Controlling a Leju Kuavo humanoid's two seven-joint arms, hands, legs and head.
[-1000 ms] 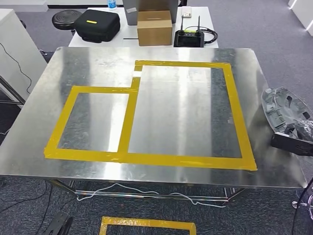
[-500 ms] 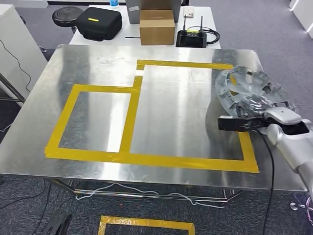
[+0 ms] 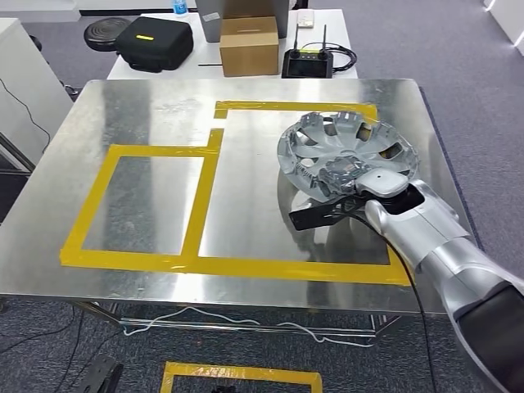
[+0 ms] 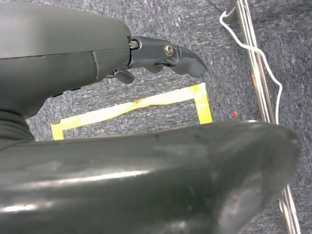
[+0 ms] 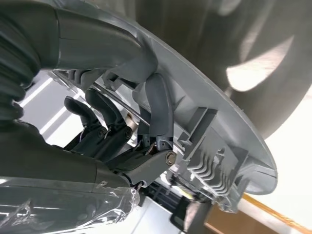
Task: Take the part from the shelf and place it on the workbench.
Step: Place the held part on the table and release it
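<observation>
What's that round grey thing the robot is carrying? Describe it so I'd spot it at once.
Look at the shiny metal workbench marked with yellow tape rectangles. Above the larger rectangle, the right hand holds a silver-grey wheel cover. It is the one round, spoked, dish-shaped thing there.

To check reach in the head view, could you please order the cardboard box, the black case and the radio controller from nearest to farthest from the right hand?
From the right hand, which holds the grey part:
1. Radio controller, beyond the workbench, nearly straight ahead.
2. Cardboard box, further left.
3. Black case, far left.
</observation>
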